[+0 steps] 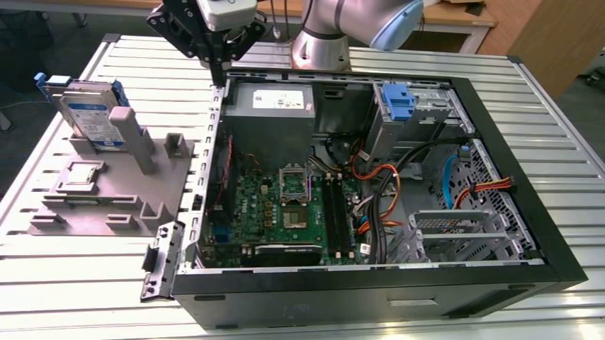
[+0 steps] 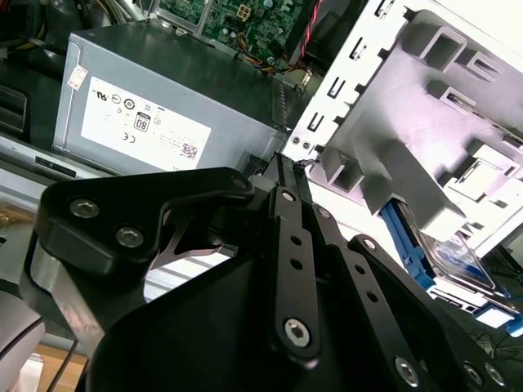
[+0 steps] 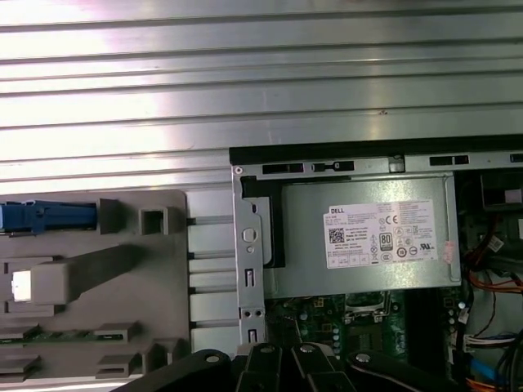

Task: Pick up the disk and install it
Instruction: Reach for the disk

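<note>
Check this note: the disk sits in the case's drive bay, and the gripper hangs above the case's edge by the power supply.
One error: the exterior view shows the disk standing upright in the grey fixture block beside the case, not in a drive bay. The gripper does hang above the case's edge by the power supply.

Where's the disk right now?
The disk stands upright in the grey fixture block at the exterior view's left, beside the open computer case.
</note>
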